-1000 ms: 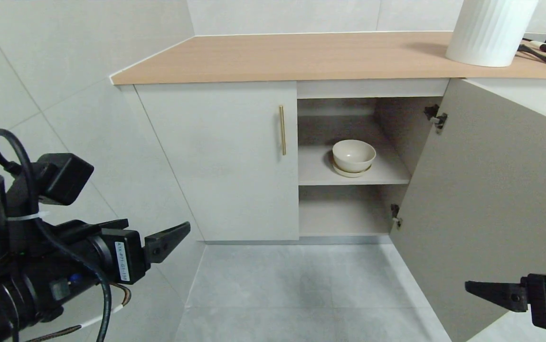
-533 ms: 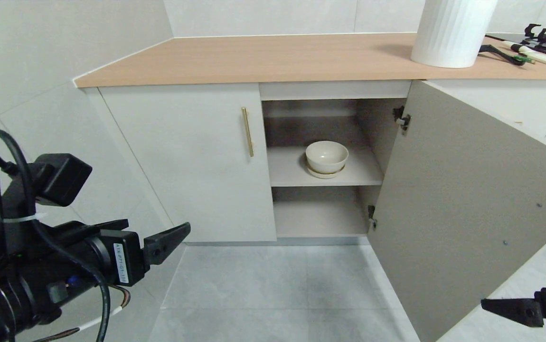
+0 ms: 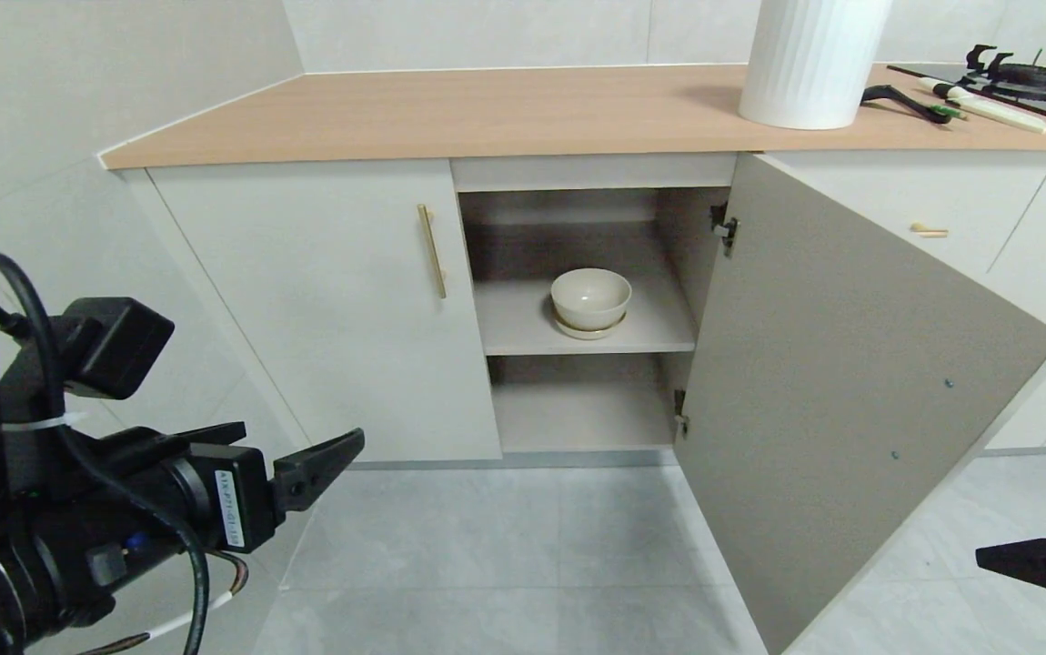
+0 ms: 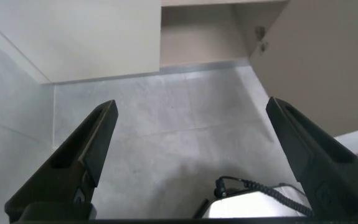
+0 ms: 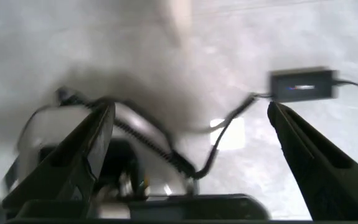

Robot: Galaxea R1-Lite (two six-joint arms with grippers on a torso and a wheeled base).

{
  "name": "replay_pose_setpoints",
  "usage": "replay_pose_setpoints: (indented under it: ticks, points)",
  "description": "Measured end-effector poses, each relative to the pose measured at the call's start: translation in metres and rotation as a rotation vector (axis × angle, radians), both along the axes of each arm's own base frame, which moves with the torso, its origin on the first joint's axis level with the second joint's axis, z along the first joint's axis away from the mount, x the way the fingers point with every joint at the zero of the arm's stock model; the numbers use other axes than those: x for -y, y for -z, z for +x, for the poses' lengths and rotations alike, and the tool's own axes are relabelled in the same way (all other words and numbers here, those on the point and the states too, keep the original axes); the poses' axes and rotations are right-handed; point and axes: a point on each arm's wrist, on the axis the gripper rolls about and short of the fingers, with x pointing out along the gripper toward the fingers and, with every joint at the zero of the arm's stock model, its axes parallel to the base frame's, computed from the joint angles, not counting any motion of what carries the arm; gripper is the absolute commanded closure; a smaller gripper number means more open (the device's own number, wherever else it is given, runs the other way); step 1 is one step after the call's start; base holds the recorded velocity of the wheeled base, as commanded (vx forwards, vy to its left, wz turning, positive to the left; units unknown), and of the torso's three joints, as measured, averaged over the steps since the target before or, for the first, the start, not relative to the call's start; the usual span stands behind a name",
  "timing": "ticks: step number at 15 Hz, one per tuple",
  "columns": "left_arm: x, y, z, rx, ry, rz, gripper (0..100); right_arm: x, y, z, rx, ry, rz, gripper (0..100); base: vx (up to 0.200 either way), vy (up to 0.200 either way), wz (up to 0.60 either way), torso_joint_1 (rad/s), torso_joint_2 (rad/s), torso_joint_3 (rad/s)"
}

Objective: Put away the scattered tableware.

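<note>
A cream bowl [image 3: 590, 296] sits on a small plate [image 3: 588, 329] on the middle shelf of the open cabinet [image 3: 523, 327]. My left gripper [image 3: 305, 437] hangs low at the left, well in front of the closed door. It is open [image 4: 191, 118] with only floor tiles between its fingers. At the lower right, one finger [image 3: 1023, 558] of my right gripper pokes in near the open door's outer edge. The right gripper [image 5: 191, 118] is open and holds nothing, with floor and cables beneath it.
The cabinet's right door [image 3: 832, 382] swings far out over the floor. The left door with a gold handle [image 3: 433, 250] is closed. On the counter stand a white ribbed container [image 3: 814, 59], utensils [image 3: 978, 102] and a stove grate [image 3: 1023, 73]. Grey floor tiles [image 3: 505, 546] lie in front.
The head camera has turned to the right, so the cabinet and counter now sit further left in the picture. The bowl stays on its shelf. My right gripper now shows farther right.
</note>
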Motion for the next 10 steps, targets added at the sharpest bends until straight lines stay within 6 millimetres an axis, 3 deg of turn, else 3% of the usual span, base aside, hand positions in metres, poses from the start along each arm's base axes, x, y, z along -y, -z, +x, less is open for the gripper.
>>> replay_pose_setpoints:
  ticks: [5, 10]
  points:
    - [0.000, 0.001, 0.001, -0.002, 0.002, 0.000, 0, 0.024, 0.001, 0.004, 0.015, 0.155, -0.051, 0, 0.000, 0.000, 0.00, 0.000, 0.00, 0.000]
    - [0.001, 0.000, 0.001, -0.002, 0.005, -0.002, 0, 0.048, -0.011, 0.057, 0.254, 0.261, -0.057, 0, 0.000, 0.000, 0.00, 0.000, 0.00, 0.000]
